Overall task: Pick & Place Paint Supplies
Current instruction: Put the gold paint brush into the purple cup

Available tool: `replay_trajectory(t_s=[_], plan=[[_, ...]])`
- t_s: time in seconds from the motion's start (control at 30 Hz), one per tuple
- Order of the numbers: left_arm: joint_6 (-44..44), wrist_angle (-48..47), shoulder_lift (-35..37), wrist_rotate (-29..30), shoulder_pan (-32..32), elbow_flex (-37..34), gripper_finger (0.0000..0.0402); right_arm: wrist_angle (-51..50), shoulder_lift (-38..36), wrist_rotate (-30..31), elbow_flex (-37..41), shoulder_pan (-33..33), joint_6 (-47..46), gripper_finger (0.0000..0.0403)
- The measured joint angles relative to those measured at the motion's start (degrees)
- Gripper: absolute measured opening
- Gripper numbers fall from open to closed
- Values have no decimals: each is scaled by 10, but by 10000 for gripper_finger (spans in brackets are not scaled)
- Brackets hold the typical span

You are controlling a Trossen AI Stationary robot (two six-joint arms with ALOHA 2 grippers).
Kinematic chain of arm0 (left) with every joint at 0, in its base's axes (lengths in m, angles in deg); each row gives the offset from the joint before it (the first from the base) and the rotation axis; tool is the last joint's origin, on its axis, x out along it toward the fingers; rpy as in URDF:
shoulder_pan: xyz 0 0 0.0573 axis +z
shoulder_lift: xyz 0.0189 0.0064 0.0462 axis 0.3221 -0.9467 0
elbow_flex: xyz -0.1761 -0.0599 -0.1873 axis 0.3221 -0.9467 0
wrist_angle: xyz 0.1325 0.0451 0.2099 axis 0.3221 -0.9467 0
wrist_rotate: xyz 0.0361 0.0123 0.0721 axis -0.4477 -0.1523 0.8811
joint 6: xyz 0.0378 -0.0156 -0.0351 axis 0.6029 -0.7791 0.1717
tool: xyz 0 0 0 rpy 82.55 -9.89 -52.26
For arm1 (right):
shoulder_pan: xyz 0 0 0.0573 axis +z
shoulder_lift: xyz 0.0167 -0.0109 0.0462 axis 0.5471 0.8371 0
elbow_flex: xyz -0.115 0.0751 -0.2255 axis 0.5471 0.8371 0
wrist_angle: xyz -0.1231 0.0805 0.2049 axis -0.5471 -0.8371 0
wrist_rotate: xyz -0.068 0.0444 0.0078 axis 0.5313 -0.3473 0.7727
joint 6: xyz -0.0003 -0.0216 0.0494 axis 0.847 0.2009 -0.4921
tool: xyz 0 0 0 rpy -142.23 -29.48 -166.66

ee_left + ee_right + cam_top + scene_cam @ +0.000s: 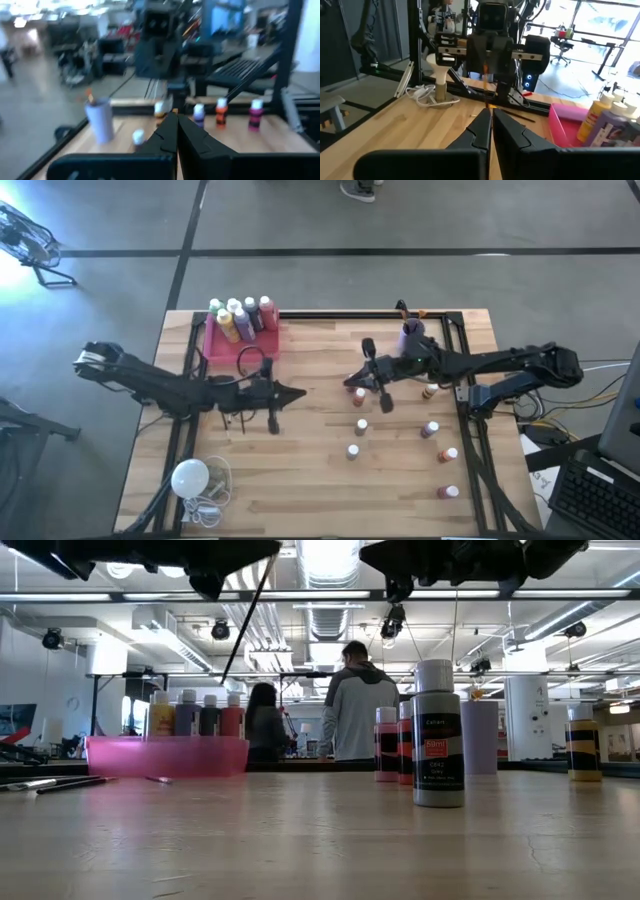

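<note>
Table (330, 500): pale wooden planks with visible grain, rectangular, framed by dark metal rails; fills the centre of the high view.
Left arm (150, 380): dark, jointed, reaching in from the left edge toward mid-frame.
Right arm (510, 365): dark, jointed, reaching in from the right edge toward mid-frame.
Pink tray (240, 340): translucent pink plastic, shallow, rectangular; upper left of the table in the high view.
Tray bottles (240, 315): large white-capped paint bottles standing upright in the tray; yellow, purple, dark and red bodies in the low view.
Purple cup (412, 332): matte lilac cylinder, upper right of the table, with brushes sticking out of its top.
White bulb (190, 477): smooth round globe on a coiled pale cord, lower left of the table.
Loose bottles (436, 450): tiny white-capped bottles, reddish, brown and grey, upright and scattered over the right half of the table, each apart from the others.
Grey bottle (438, 735): nearest in the low view, right of centre; cylindrical, glossy label, ribbed white cap.
Paintbrushes (60, 783): thin dark sticks lying flat at the left edge of the low view, beside the tray.
Left gripper (295, 392): clenched, fingers pressed tip to tip, grasping nothing; left of mid-frame, above the table.
Right gripper (352, 380): clenched, empty; just right of mid-frame, facing the left gripper, well apart from it.
</note>
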Motion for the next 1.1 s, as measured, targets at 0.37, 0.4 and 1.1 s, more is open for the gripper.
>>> replay_trajectory(t_s=[0.37,0.4,1.1], plan=[[24,40,2,-15,1,-17,1,0,74,1,-55,33,-1,113],[25,44,0,-15,1,-17,1,1,84,1,-64,33,-2,121],[33,58,-18,-15,1,-16,1,-2,256,17,-208,47,-27,143]])
